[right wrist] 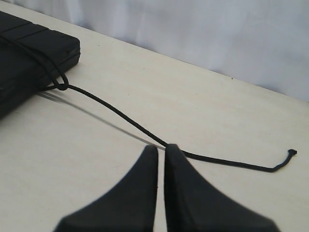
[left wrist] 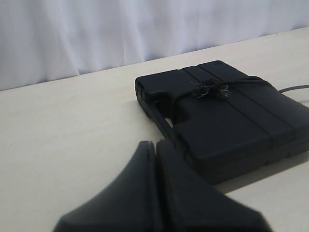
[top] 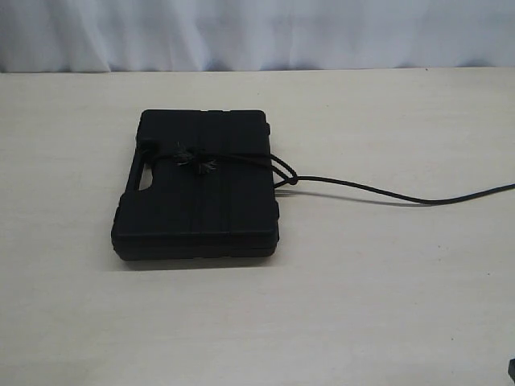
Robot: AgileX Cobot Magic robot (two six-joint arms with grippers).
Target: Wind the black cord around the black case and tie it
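Your right gripper (right wrist: 161, 146) has its fingers pressed nearly together. The cord (right wrist: 111, 110) lies well below their tips, and it is not pinched. It runs from a small loop at the edge of the case (right wrist: 19, 77) across the table (right wrist: 207, 101) to its free end beyond the gripper.

Case (top: 197, 209) lies flat on the table (top: 362, 305), left of centre. Cord (top: 362, 190) crosses its lid from side to side, with the knot (top: 193, 159) on top toward the left. From the case's right edge the cord trails rightward over the table. Backdrop (top: 257, 32) stands behind the table.
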